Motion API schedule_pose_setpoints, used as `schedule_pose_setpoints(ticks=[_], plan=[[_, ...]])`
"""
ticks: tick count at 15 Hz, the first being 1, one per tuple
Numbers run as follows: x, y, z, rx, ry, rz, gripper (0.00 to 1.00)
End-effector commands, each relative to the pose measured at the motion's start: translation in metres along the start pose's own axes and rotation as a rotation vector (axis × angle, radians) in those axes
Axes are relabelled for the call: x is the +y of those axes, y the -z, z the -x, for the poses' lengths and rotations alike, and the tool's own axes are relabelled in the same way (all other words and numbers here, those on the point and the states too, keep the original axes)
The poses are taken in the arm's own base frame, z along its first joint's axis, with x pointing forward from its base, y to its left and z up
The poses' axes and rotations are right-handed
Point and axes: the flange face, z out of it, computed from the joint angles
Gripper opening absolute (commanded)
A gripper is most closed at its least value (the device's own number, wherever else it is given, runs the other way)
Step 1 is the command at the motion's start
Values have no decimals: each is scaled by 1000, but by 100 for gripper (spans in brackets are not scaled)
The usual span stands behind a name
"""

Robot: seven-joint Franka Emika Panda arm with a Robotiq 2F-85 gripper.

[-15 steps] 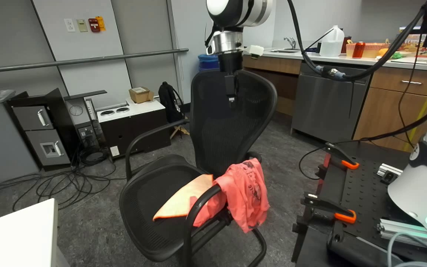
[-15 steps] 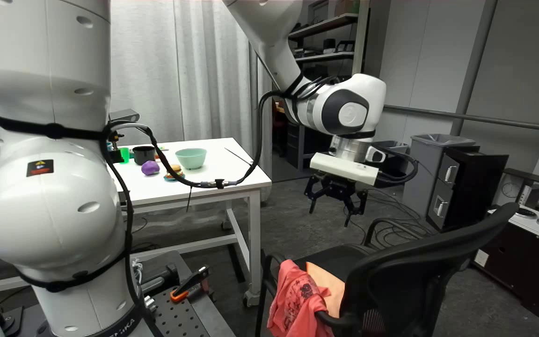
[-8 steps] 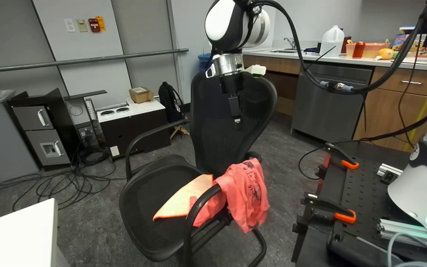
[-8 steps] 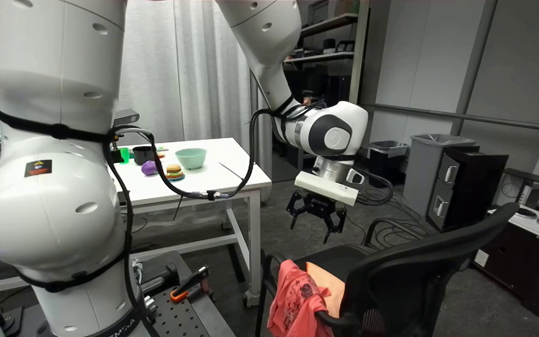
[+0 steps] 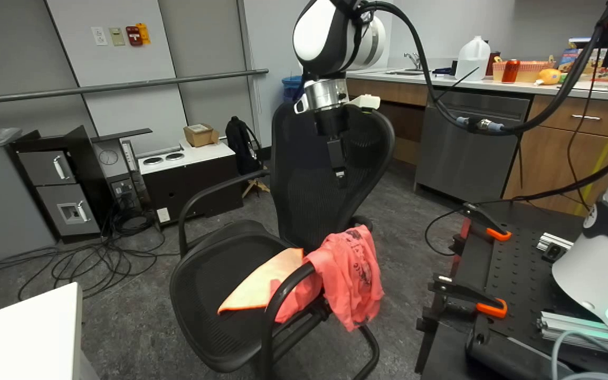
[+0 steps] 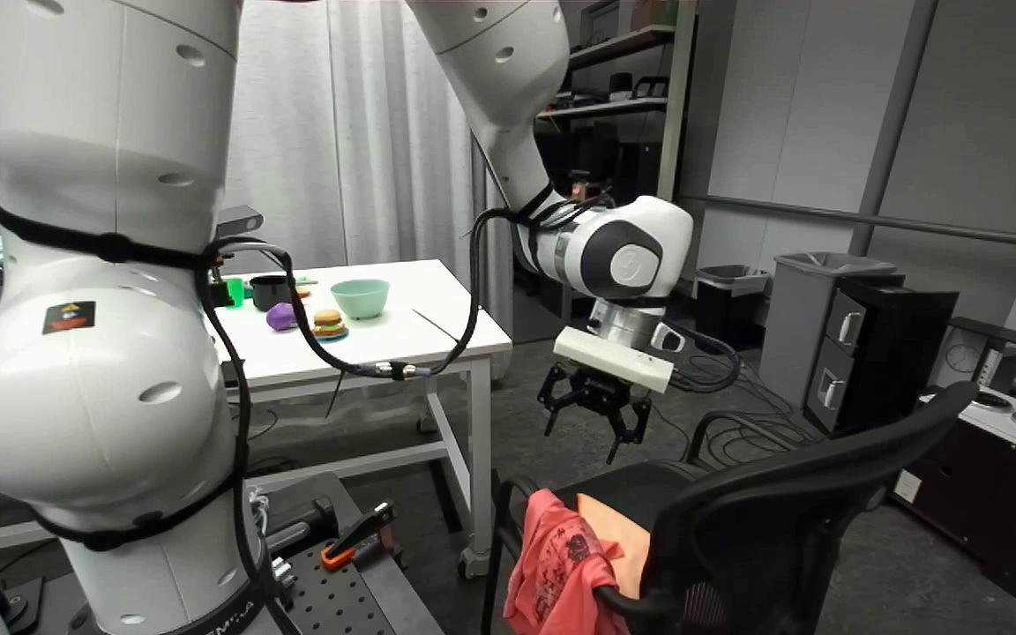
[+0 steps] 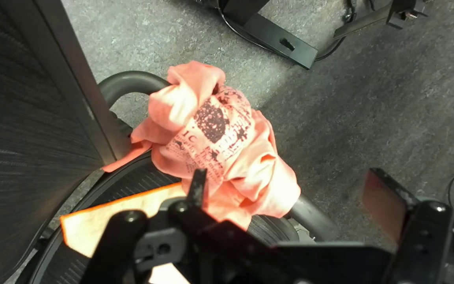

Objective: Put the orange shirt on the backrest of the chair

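One printed orange shirt (image 7: 221, 138) hangs over an office chair (image 5: 304, 211) armrest (image 5: 282, 291), its support; gripper (image 6: 580, 446) higher, fingers (image 7: 384, 206) wide apart, empty, presumably to straddle the shirt.

Chair (image 5: 304, 219) common to all views

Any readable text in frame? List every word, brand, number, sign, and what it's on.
"FRA", cut at picture edge: robot base.
"EMIKA", probably: same robot base.
"1C" or "IC": orange shirt; rest of print unclear.
Too small or blurred: arm sticker, red can, red wall unit.
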Motion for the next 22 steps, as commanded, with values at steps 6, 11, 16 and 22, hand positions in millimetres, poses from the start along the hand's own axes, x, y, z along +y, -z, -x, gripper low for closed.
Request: schedule_pose_setpoints(ticks=[6, 11, 16, 22], plan=[[-17, -75, -7, -38, 113, 75, 100], [-14, -116, -8, -22, 163, 152, 100], [-10, -148, -19, 7, 189, 198, 100], [-11, -160, -35, 42, 227, 230, 66]])
